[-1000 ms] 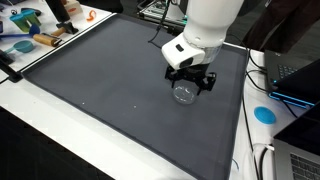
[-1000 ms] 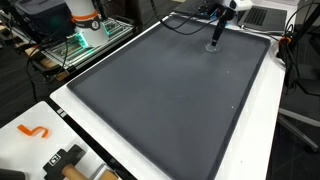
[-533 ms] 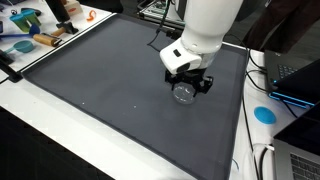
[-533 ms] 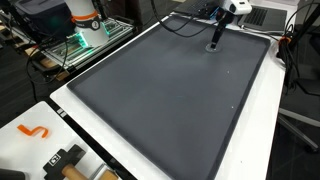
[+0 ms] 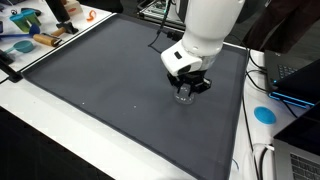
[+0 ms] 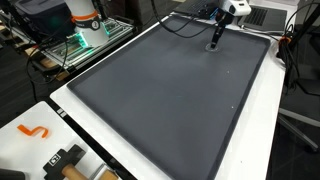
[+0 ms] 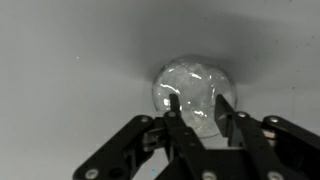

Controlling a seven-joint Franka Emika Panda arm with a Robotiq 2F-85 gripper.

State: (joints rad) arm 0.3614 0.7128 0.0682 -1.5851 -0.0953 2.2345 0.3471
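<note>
The clear object [image 7: 196, 85], set on the dark mat [image 5: 100, 95] toward its 3 o'clock side, has half-closed fingers [image 7: 176, 118] within its outline, though a real hold cannot be told, and it could be popped out sideways if its slippery round sides are squeezed

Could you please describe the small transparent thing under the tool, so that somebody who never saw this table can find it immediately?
A large dark grey mat covers most of the white table. On it, below the white robot arm, the tool stands over a small round clear object, with both fingertips within its outline. It alone stands on the mat, and it is see-through, unlike the coloured items beyond the corner.
</note>
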